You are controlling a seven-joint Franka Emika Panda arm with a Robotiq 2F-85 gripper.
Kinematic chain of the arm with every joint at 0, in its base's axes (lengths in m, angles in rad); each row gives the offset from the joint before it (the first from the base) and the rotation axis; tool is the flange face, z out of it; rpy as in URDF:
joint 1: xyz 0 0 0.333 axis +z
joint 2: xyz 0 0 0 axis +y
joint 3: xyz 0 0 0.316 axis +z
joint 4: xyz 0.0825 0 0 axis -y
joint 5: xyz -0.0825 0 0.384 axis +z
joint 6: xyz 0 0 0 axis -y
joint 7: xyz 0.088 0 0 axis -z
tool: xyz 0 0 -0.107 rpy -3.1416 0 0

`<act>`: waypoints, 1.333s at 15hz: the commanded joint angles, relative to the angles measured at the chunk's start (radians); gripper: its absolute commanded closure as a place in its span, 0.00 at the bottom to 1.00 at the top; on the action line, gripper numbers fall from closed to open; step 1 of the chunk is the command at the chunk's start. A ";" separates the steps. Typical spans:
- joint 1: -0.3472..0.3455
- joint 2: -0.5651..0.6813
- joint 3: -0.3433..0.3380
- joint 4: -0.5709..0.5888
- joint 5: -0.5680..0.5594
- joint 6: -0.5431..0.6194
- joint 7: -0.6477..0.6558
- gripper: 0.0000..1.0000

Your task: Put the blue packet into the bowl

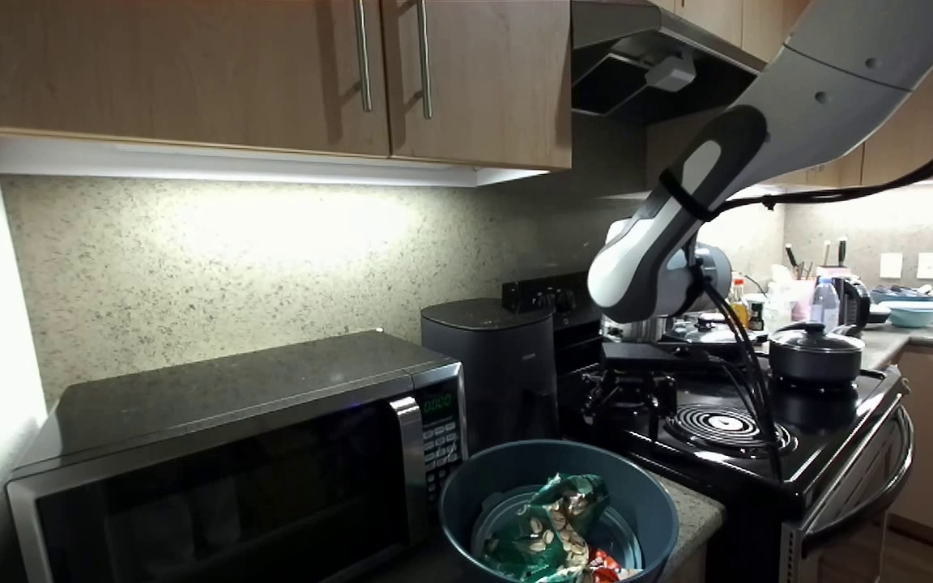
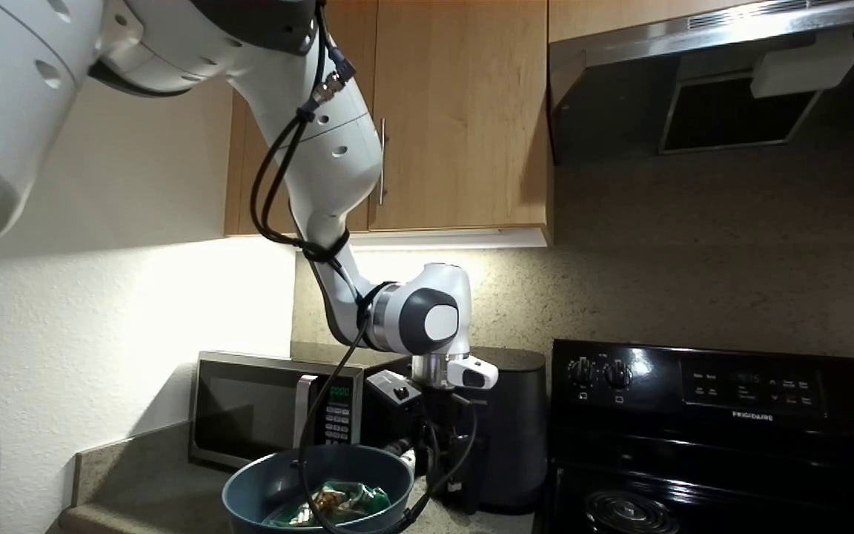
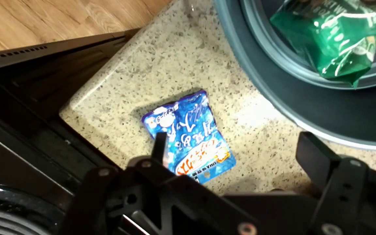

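The blue packet (image 3: 191, 130) lies flat on the speckled counter in the wrist view, near the counter's corner. It does not show in either exterior view. The dark teal bowl (image 3: 305, 107) stands apart from it, to the upper right in the wrist view; the bowl also shows in both exterior views (image 1: 564, 457) (image 2: 279, 478). My gripper (image 3: 233, 140) is open and empty above the counter. Its left finger overlaps the packet's left edge in the wrist view; its right finger appears beside the bowl's rim. The gripper also shows in both exterior views (image 1: 628, 409) (image 2: 434, 475).
Green packets (image 1: 535, 538) and a red one (image 1: 602, 563) lie in the bowl. A microwave (image 1: 232, 486) and a tall black appliance (image 1: 487, 368) stand behind. The black stove (image 1: 807, 453) with a lidded pot (image 1: 816, 356) adjoins the counter. Wall cabinets (image 2: 464, 111) hang above.
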 commanded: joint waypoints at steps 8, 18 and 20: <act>-0.065 0.032 0.010 -0.020 0.109 -0.016 0.010 0.00; -0.067 0.096 0.024 0.015 0.156 -0.094 -0.011 0.00; -0.065 0.093 0.031 0.021 0.157 -0.097 -0.017 0.00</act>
